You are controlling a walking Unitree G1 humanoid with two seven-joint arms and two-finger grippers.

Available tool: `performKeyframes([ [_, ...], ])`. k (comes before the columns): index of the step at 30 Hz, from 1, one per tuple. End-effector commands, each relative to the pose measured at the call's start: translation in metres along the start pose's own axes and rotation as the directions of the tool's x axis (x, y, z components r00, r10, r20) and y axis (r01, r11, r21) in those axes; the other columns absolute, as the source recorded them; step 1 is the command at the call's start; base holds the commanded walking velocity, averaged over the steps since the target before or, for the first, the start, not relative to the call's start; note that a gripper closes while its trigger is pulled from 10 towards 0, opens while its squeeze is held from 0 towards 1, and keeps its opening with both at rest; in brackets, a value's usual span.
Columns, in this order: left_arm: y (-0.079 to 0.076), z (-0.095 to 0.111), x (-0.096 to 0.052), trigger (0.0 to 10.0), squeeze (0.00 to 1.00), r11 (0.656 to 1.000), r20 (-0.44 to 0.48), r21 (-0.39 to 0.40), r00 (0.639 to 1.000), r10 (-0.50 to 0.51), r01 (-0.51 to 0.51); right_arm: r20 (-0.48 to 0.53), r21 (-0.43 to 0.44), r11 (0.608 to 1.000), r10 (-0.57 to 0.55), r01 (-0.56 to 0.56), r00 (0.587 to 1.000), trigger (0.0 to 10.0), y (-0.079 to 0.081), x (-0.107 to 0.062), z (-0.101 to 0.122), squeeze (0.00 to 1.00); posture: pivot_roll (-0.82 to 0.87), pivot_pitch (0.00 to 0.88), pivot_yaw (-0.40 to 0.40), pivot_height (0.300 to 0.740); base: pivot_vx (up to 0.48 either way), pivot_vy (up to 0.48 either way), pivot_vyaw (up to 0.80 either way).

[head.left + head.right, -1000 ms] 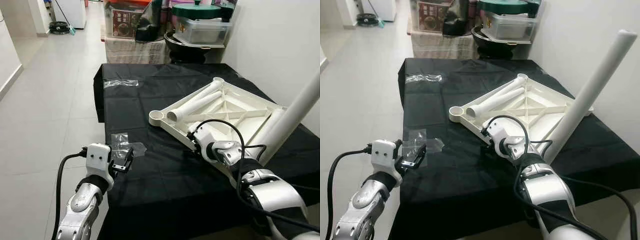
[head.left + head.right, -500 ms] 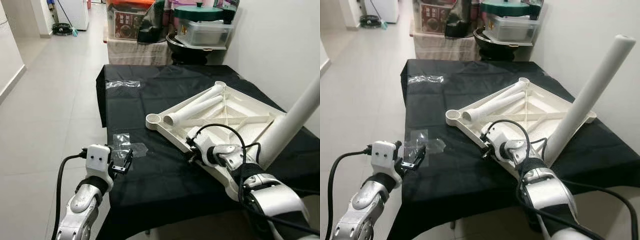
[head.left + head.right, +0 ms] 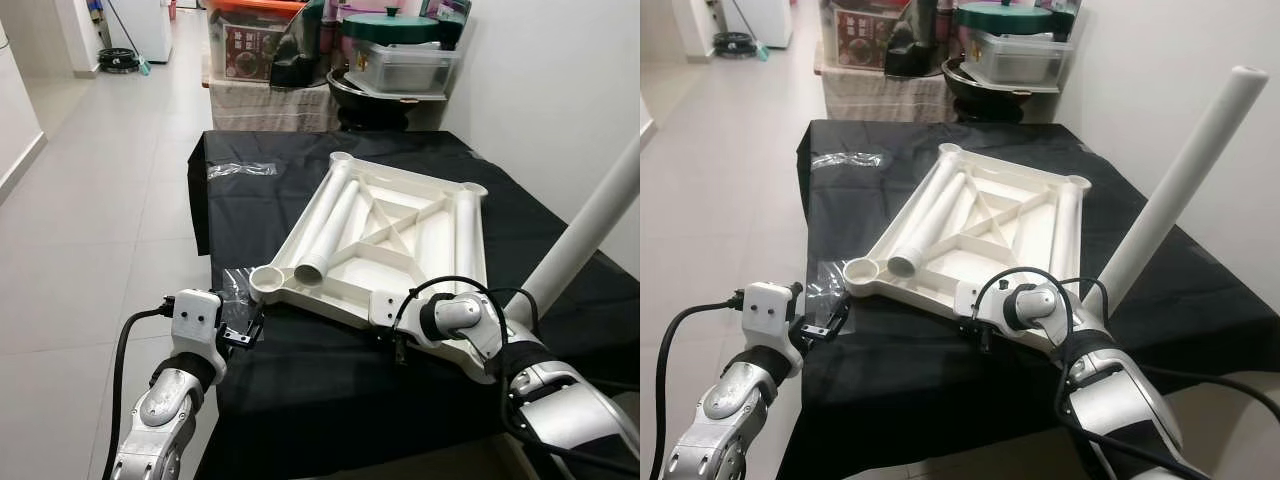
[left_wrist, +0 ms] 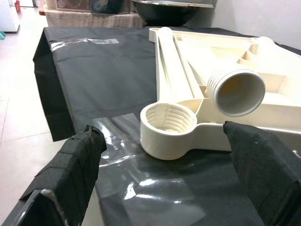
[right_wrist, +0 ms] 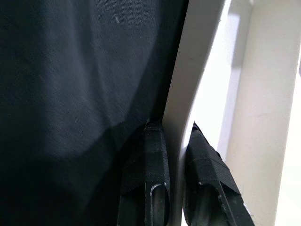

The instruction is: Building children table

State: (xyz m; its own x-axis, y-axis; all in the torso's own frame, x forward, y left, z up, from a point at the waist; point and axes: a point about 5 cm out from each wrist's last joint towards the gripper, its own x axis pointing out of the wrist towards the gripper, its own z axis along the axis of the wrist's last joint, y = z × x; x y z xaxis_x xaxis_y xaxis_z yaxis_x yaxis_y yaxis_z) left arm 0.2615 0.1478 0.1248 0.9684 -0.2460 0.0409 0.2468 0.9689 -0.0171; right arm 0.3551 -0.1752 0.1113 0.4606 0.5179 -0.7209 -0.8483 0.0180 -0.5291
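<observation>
The left gripper (image 3: 243, 333) is held at the near left edge of the black-covered table (image 3: 300, 180), its fingers (image 4: 77, 162) spread apart and nothing between them. The right gripper (image 5: 176, 155) is clamped on the near rim of the white tabletop (image 3: 390, 235), which lies upside down on the cloth. A threaded socket (image 4: 168, 125) is seen at its near left corner, touching clear plastic wrap (image 4: 124, 155). A loose leg (image 3: 325, 235) is laid inside the tabletop. Another leg (image 3: 1180, 190) is screwed in and stands up on the right. Storage boxes (image 3: 400, 60) are stacked beyond the table.
</observation>
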Motion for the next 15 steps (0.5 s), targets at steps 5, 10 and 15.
performKeyframes([
  [5,-0.001,-0.004,0.0,10.0,0.0,1.0,-0.027,0.0,1.0,-0.008,0.008,-0.151,-0.196,0.977,0.054,-0.083,0.987,0.0,0.01,-0.001,-0.013,0.0,0.13,0.0,-0.121,0.74,0.0,0.0,0.0],
  [10,-0.002,-0.005,0.0,10.0,0.0,1.0,-0.028,-0.002,1.0,-0.007,0.007,-0.238,-0.314,0.948,-0.014,-0.063,0.971,0.0,0.002,-0.017,-0.028,0.0,0.13,0.0,-0.119,0.74,0.0,0.0,0.0],
  [15,-0.002,-0.005,0.0,10.0,0.0,1.0,-0.029,-0.003,1.0,-0.009,0.008,-0.268,-0.341,0.936,-0.009,-0.086,0.963,0.0,0.006,-0.028,-0.04,0.0,0.13,0.0,-0.118,0.74,0.0,0.0,0.0],
])
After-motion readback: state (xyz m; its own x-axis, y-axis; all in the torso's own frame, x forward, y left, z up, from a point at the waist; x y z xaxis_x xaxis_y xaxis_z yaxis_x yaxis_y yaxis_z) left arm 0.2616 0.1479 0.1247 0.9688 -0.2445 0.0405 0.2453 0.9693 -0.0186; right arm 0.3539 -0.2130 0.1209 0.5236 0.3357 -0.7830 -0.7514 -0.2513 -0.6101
